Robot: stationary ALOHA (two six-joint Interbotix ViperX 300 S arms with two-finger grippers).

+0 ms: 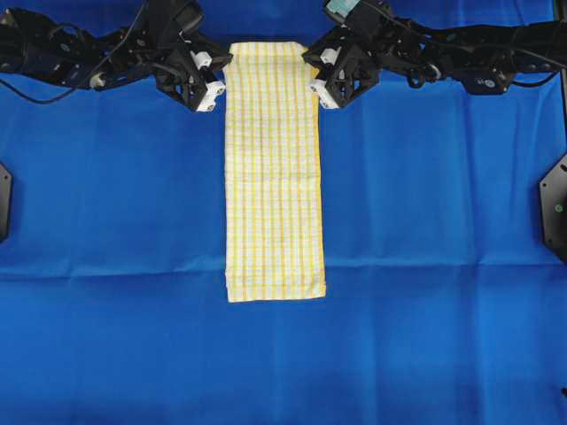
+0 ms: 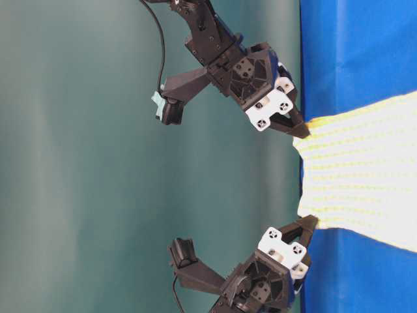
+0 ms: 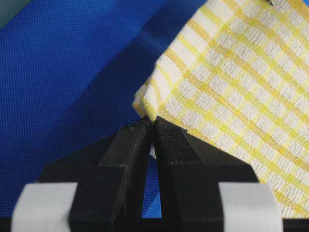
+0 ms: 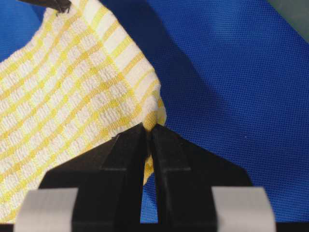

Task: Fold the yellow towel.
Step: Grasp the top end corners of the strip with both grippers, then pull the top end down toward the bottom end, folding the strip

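Note:
The yellow towel (image 1: 272, 168) is a long narrow strip, white with a yellow check, lying on the blue sheet from the far middle toward the front. My left gripper (image 1: 221, 87) is shut on its far left corner (image 3: 147, 104). My right gripper (image 1: 316, 87) is shut on its far right corner (image 4: 154, 113). In the table-level view both corners (image 2: 301, 140) are pinched and lifted a little off the sheet, with the far edge (image 2: 301, 179) sagging between them. The near end (image 1: 275, 290) lies flat.
The plain blue sheet (image 1: 443, 221) covers the whole table, with a crease running across at the front (image 1: 133, 270). Black mounts stand at the left edge (image 1: 3, 199) and right edge (image 1: 555, 208). A green wall (image 2: 78, 163) lies behind the arms.

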